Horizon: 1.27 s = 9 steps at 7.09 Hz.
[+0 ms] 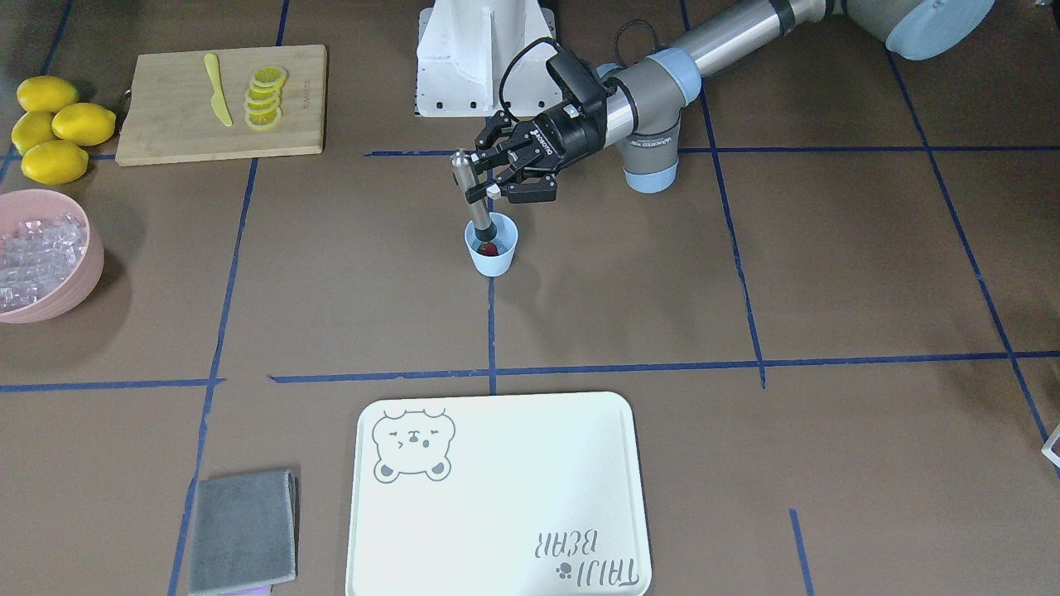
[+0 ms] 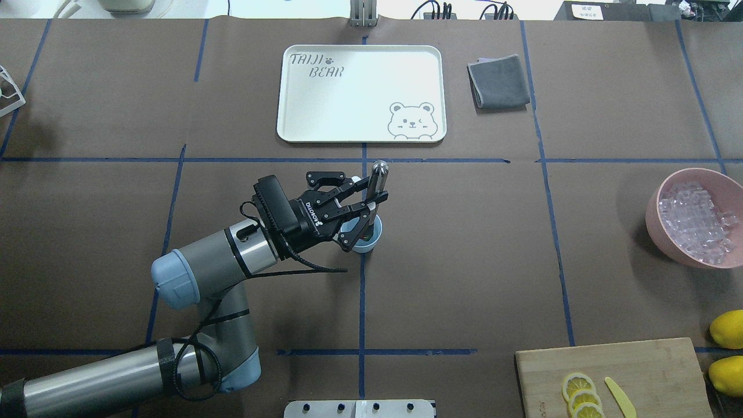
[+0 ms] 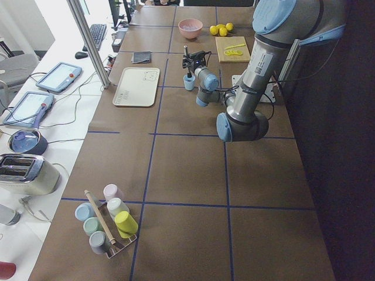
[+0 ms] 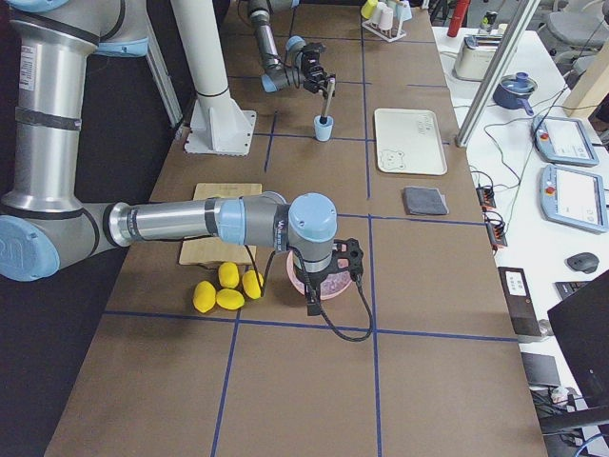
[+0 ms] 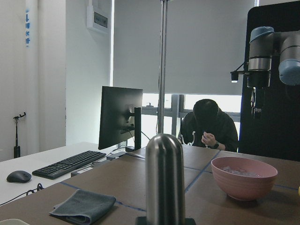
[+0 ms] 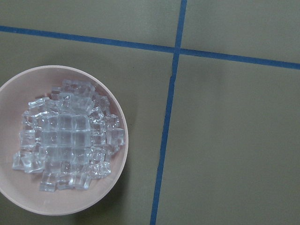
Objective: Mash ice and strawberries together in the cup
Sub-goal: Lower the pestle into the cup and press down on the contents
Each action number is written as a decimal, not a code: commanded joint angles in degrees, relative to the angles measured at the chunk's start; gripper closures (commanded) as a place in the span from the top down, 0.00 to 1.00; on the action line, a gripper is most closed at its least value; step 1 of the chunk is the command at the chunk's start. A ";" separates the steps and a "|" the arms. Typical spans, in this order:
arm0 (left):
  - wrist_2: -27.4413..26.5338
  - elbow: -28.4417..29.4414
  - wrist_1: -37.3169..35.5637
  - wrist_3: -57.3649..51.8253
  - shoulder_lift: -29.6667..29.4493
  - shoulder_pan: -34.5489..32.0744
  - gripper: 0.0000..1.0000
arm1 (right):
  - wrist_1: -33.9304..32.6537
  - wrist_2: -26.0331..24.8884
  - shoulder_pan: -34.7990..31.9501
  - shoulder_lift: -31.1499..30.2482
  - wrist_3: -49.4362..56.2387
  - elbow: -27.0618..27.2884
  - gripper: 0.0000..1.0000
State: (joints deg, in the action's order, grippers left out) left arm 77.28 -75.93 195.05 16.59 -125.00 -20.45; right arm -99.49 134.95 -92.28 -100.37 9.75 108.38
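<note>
My left gripper (image 1: pixel 480 176) is the near one, clamped round a steel muddler (image 1: pixel 478 213). The right gripper (image 4: pixel 328 269) hangs well apart over the pink bowl (image 1: pixel 87 277) of ice (image 1: pixel 37 252); its jaws I cannot tell. The cup (image 1: pixel 499 258) stands right below the left gripper. The muddler's long axis runs near upright, lower end inside the cup at the strawberry (image 1: pixel 490 247), so I judge the push goes straight down. Ice in the cup I cannot make out.

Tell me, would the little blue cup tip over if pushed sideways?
Probably, fairly easily. The cup looks like thin plastic, narrower at its base, so likely light and tippy. Nothing steadies it; only the metal masher in the left end effector reaches inside, so a sideways shove might topple it.
</note>
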 commanded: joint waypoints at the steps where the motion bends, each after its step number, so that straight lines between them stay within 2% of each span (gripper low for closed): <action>1: -0.89 1.39 0.24 -0.07 0.02 1.02 0.01 | 0.00 -0.04 0.00 0.00 0.00 -0.10 0.99; 2: -2.55 2.62 1.29 -0.50 0.02 2.16 0.01 | 0.00 -0.04 0.00 0.00 0.00 -0.10 0.99; 6: -2.75 3.25 2.17 -3.58 -0.25 3.49 0.01 | 0.00 -0.04 0.00 0.00 0.00 -0.19 0.99; 9: -2.31 1.33 2.09 -3.58 -0.69 1.92 0.00 | 0.00 -0.04 0.00 0.00 0.00 -0.10 0.99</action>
State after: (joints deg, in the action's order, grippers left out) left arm 74.68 -73.52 197.13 12.96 -125.48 -17.64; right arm -99.49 134.91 -92.28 -100.37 9.76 108.23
